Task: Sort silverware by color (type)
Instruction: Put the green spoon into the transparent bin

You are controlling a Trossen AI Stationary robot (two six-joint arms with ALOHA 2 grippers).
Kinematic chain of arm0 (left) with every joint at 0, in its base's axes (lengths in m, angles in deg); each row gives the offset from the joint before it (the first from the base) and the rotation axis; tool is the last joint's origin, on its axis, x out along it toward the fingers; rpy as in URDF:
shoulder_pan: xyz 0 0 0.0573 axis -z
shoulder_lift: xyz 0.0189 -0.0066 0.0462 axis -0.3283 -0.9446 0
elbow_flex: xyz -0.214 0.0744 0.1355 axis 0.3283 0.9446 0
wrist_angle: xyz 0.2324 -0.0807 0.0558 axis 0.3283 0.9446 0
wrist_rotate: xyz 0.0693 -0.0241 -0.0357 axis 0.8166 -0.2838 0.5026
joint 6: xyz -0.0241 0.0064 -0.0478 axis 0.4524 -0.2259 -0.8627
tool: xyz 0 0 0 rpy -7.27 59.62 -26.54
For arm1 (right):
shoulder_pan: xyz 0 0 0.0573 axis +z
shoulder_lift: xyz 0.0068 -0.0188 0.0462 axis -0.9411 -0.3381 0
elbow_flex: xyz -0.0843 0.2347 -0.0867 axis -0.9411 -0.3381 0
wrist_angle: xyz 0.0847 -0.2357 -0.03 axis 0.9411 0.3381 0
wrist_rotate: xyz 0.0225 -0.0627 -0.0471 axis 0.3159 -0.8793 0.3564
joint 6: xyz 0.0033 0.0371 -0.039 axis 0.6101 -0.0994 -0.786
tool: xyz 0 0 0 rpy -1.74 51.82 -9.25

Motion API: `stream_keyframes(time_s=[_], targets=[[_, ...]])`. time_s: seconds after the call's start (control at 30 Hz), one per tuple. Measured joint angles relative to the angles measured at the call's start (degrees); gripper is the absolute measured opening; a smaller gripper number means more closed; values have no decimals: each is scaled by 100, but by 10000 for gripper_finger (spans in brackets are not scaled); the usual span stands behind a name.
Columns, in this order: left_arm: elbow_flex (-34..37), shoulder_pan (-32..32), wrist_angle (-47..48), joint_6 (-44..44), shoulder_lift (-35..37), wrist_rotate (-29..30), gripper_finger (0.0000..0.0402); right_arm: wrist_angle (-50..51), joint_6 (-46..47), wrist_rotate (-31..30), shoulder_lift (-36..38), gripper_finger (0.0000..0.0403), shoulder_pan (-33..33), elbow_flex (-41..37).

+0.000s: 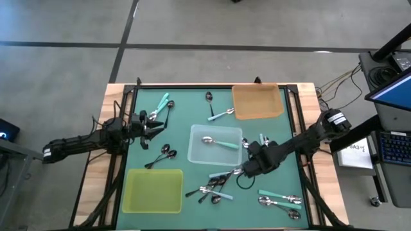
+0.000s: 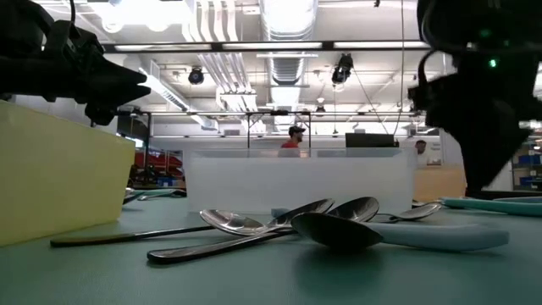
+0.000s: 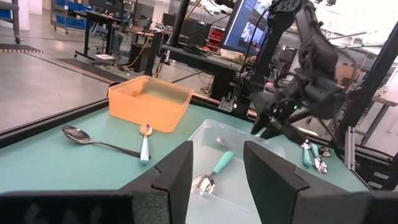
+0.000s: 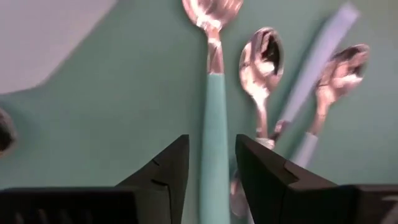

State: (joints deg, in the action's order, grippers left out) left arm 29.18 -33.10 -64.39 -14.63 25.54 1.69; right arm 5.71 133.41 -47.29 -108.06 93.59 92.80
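R gripper (image 1: pixel 239 172) sits low over the spoons just right of the clear tray (image 1: pixel 215 144); fingers apart, straddling a teal-handled spoon (image 4: pixel 214 124), not clamped on it. L gripper (image 1: pixel 156 124) hovers at the mat's left side near two teal spoons (image 1: pixel 163 102); fingers apart, holding nothing. One teal spoon (image 1: pixel 220 142) lies inside the clear tray. Other silverware: dark spoons (image 1: pixel 164 154) above the yellow tray (image 1: pixel 153 190), a few by the orange tray (image 1: pixel 257 101), more at the mat's lower right (image 1: pixel 280 200). Yellow and orange trays hold nothing.
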Motion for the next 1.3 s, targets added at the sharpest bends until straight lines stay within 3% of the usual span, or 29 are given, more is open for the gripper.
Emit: stream_keyframes(time_s=[0.4,0.53,0.7,0.87,0.97,1.1,1.2,1.3], targets=[[1,1,1,-1,0,0,128,-555,-377,-2,-2,125,-209,-614],[0,2,1,-1,0,1,128,-730,-554,72,6,102,-263,-644],[2,0,-1,-1,0,1,128,-751,-553,112,74,43,-277,-603],[1,1,0,-1,0,1,128,-70,-557,166,445,40,-275,-254],[1,2,1,0,0,-1,128,329,-557,-180,773,40,-277,79],[0,0,0,-1,0,1,128,271,-781,-1130,1246,40,-275,549],[1,1,1,0,0,-1,128,-352,-1504,-1782,1390,40,-275,741],[0,0,1,0,0,-1,128,-1584,-2742,-2174,1382,40,-307,727]])
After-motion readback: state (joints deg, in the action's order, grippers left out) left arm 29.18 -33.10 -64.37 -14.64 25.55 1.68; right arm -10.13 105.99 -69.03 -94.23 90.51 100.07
